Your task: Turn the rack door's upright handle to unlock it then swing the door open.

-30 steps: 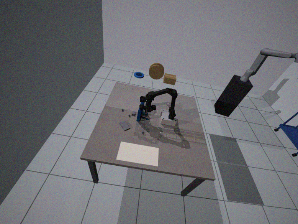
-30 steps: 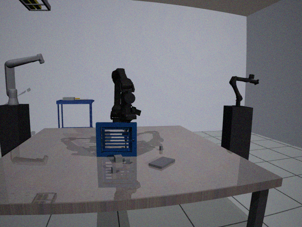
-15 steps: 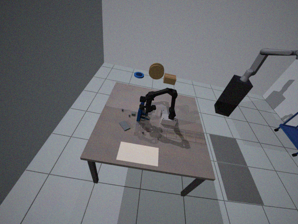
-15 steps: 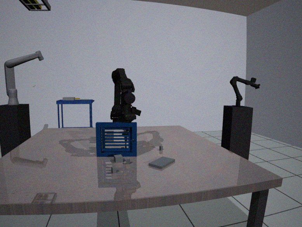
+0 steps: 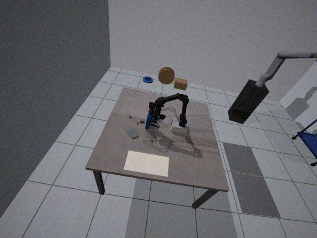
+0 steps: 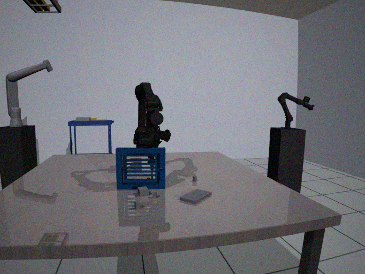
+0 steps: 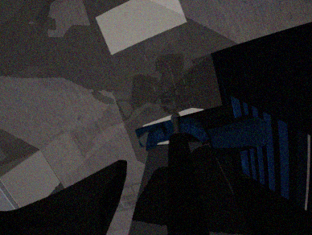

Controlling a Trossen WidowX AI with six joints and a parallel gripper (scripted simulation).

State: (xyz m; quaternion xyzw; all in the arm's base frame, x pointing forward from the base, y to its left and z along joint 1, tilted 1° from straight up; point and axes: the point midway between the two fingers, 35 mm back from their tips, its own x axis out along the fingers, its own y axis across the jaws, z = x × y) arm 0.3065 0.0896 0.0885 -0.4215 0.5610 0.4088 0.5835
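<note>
The blue rack frame [image 5: 147, 123] [image 6: 118, 169] stands upright on the table [image 5: 199, 174] [image 6: 250, 218]. Blue bars [image 5: 153, 125] stick out from its arm side in the top view, but what they belong to is unclear, and so is the door's exact angle to the frame. Blue slats [image 7: 284, 161] fill the right of the wrist view. A curved blue piece [image 7: 193, 129], perhaps at the handle, shows just beyond the fingertips. My gripper [image 5: 155, 118] [image 7: 181, 175] is open, its dark fingers apart and pointing down close to the door. The handle and any contact are hard to make out in the dark.
A flat grey block [image 5: 132, 133] [image 6: 195, 196] and small grey pieces [image 5: 141, 120] [image 6: 143, 191] lie on the frame's far side from my arm. A white sheet [image 5: 146, 163] lies near one table edge. My arm's white base [image 5: 179, 129] stands near the frame.
</note>
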